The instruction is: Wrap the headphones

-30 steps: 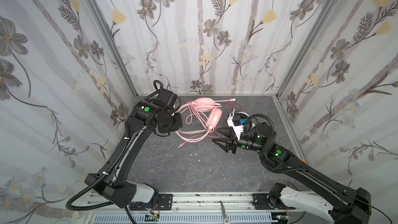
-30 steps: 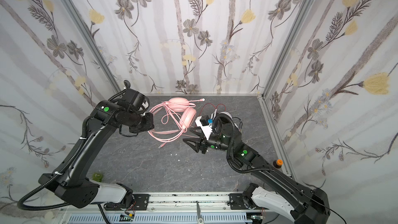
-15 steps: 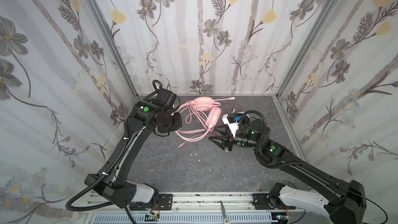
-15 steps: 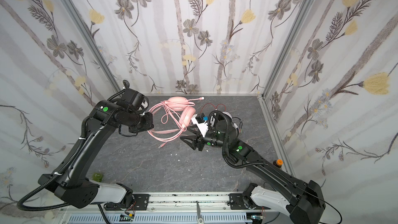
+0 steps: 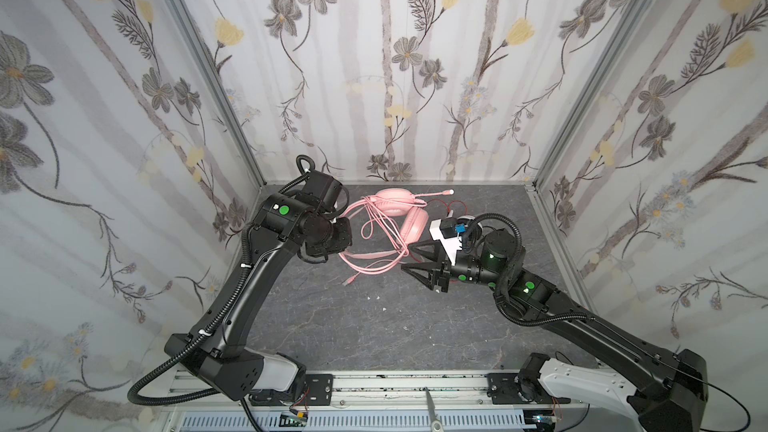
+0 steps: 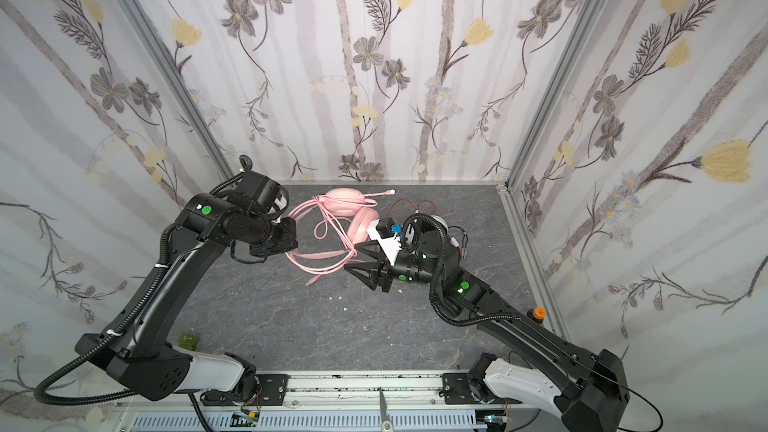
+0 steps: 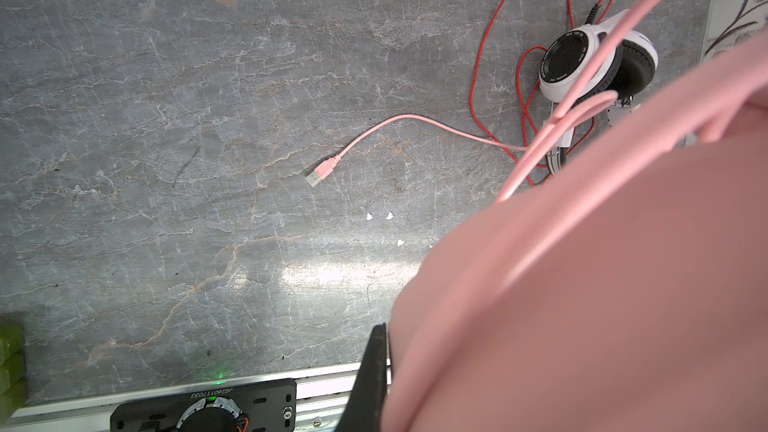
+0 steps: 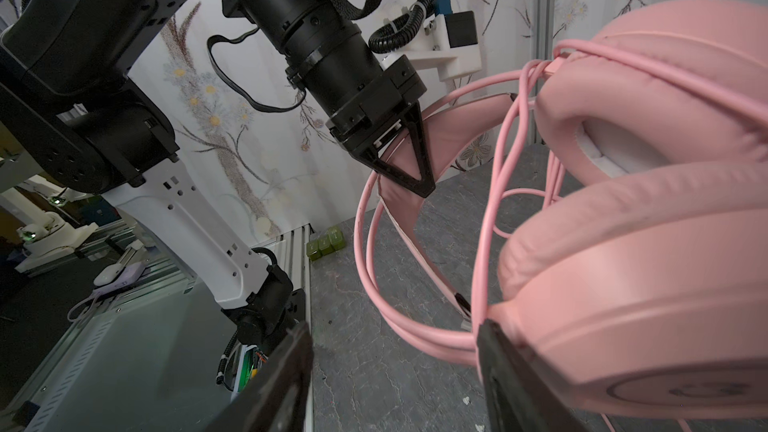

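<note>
Advanced toward pink headset [image 5: 411,224]: right gripper [image 5: 406,258], spread; left gripper [image 8: 405,176] pinching its headband [image 8: 395,205]. Grey veined tabletop [image 5: 332,326], floral-papered walls [image 5: 374,56] on three sides.

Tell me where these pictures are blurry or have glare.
Left wrist view: the pink over-ear headset fills much of it, out of focus; bright glare on the grey marbled table. Right wrist view: the right gripper's fingers look blurred. Both top views: sharp.

Bright even light, table [image 7: 345,276] glare, pink headset [image 7: 602,284] blurred.
</note>
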`<state>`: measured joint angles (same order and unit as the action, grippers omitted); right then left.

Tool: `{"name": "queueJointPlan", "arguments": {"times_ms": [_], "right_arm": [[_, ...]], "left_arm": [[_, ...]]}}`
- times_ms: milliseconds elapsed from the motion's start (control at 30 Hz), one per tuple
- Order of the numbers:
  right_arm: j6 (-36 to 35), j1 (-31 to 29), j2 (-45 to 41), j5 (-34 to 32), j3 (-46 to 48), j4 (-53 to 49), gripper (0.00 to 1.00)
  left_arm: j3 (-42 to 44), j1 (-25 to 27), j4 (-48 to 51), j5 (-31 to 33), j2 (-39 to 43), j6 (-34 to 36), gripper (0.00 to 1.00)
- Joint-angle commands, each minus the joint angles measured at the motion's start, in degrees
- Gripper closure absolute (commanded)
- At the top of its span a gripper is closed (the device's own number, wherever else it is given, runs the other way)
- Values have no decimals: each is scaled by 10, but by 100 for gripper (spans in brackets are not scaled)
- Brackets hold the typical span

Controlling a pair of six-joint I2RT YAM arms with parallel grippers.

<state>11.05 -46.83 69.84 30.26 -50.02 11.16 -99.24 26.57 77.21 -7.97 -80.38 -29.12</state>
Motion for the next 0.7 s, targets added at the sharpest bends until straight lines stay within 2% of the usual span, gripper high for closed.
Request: {"name": "queueJointPlan", "arguments": {"times_ms": [0, 267, 433, 567, 667], "right_arm": [[1, -3, 12, 10, -8, 22, 37], [1, -3, 19, 8, -18, 12, 37], [-15, 5, -30, -21, -21, -1, 34], [18, 81, -96, -32, -12, -24, 37], [50, 143, -162, -37, 42, 3, 34]], "left_arm": [[-5, 0, -20, -15, 1, -5, 100], [-4, 0, -19, -16, 5, -5, 100], [0, -3, -18, -16, 3, -1, 100], [-6, -11, -17, -21, 6, 2, 100], [-19, -19, -18, -35, 7, 5, 100]]}}
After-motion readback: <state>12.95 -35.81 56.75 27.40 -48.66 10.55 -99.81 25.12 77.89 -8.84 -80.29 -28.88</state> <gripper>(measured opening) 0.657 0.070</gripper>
